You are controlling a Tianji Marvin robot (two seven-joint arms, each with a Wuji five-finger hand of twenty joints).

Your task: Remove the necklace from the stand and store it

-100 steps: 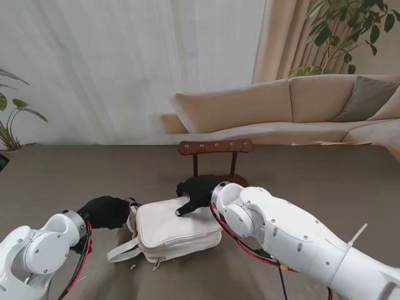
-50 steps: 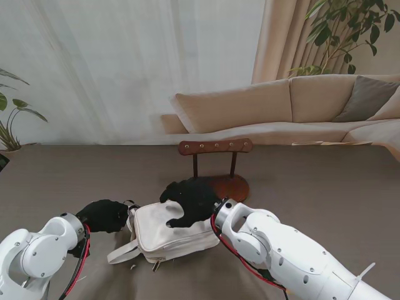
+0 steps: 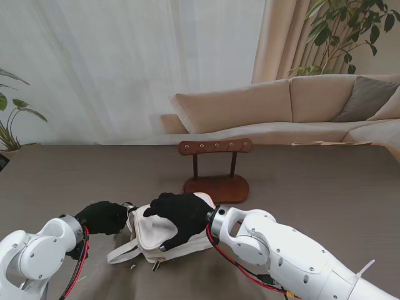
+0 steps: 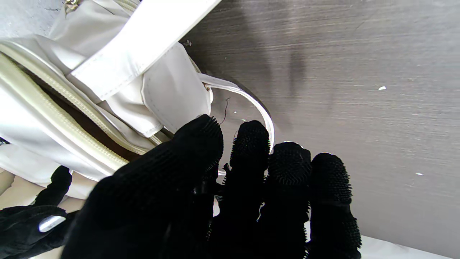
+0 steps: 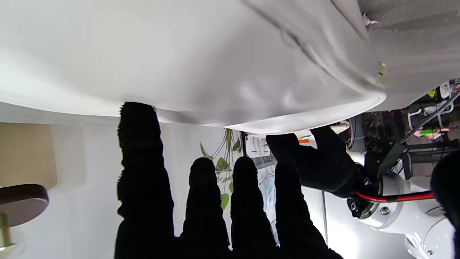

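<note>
Holding the bag: the right hand (image 3: 178,215) lies palm-down over the top of the white bag (image 3: 145,236), fingers spread and gripping nothing. This looks like a way to pin the soft bag so it does not slide.
Right hand up close: in its wrist view one long finger's tip touches the bag's pale side, and the other fingers (image 5: 203,187) stand apart, clear of the fabric.
Left hand: the left hand (image 3: 103,215) sits against the bag's left end. In its wrist view the fingers (image 4: 251,144) are bunched side by side next to a thin loop of strap (image 4: 267,122). I cannot tell whether they pinch anything.
Bag mouth: the zip opening (image 4: 72,118) gapes a little, dark inside, at the end the left hand works. That suits feeding something in or drawing the zip.
Necklace: not visible in any view. The pegs of the wooden stand (image 3: 215,147) look bare, so I judge it is already off and probably in the bag or hidden under a hand.
Stand: upright, farther from me than the bag and just beyond it.
Surface: a dark brown-grey table (image 3: 325,187), matte, with a few pale specks.
Room: a beige sofa (image 3: 281,106) behind the table, a white curtain (image 3: 125,62), and a leafy plant (image 3: 340,25) at far right.
</note>
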